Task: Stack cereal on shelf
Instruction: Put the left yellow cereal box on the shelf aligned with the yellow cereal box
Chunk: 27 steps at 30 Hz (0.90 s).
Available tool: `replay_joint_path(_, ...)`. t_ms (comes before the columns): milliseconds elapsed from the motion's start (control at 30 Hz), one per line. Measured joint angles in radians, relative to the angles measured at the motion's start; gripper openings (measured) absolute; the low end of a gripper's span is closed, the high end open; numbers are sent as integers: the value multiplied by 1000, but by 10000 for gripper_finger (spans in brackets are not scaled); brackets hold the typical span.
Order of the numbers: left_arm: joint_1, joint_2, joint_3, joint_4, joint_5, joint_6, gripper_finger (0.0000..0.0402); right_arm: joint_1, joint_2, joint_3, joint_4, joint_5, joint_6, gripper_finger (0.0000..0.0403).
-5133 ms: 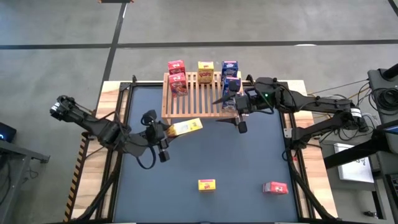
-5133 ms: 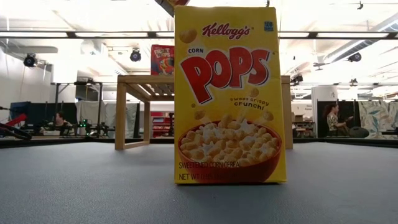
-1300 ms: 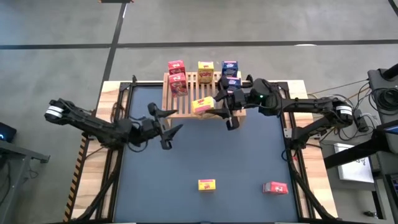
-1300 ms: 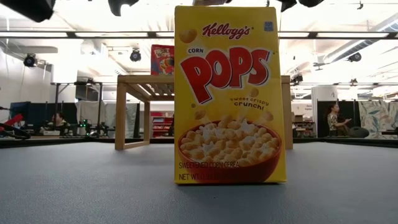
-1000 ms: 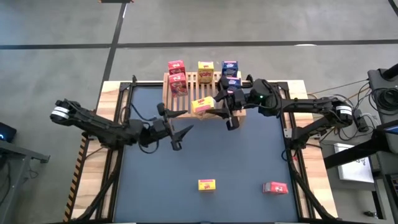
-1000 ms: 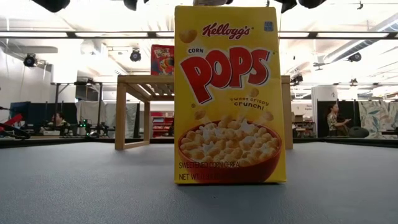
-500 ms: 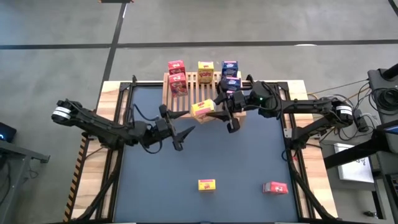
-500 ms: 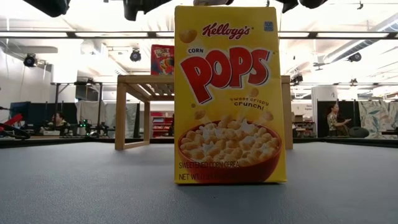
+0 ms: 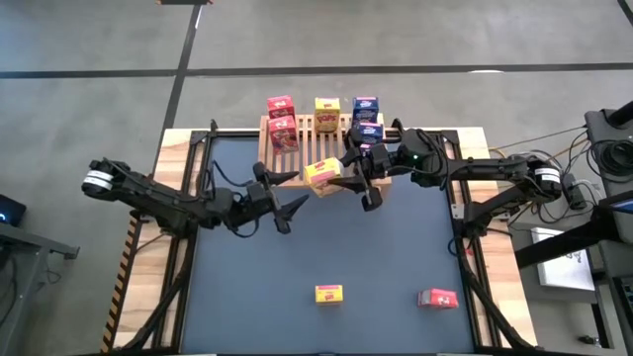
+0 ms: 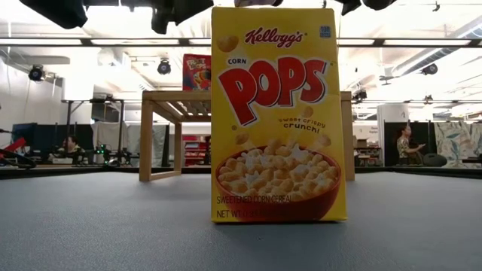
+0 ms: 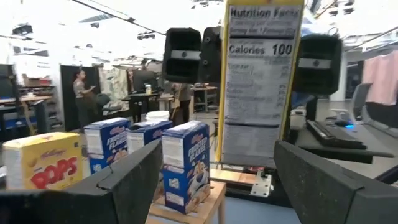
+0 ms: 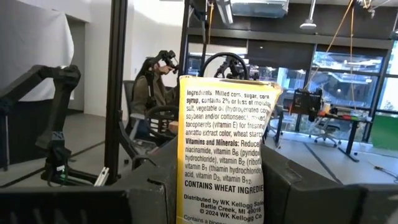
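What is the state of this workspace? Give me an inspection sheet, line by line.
Surface: dark table mat, wooden border.
Job's things: shelf at the far edge, carrying two red boxes, one yellow box and at least two blue boxes; held yellow box above the shelf's near edge; loose yellow box and loose red box on the near mat.
Clutter: nothing seen.
Grippers: right gripper shut on the held yellow box; left gripper open, empty, facing that box.
Cables: bundle beside the right arm.
Surroundings: concrete floor; seated person behind the table.
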Motion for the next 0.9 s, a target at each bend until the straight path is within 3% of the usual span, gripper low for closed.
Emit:
replay_joint_path(433, 39, 4, -1, 12, 55, -17, 293, 3, 2, -3, 0, 3, 21, 132)
replay_joint_path(667, 76, 49, 2, 50, 222, -71, 294, 6, 26, -4, 0, 3, 2, 132)
replay_joint_path(900, 87, 83, 4, 53, 246, -93, 328, 6, 41, -4, 0, 9, -18, 132)
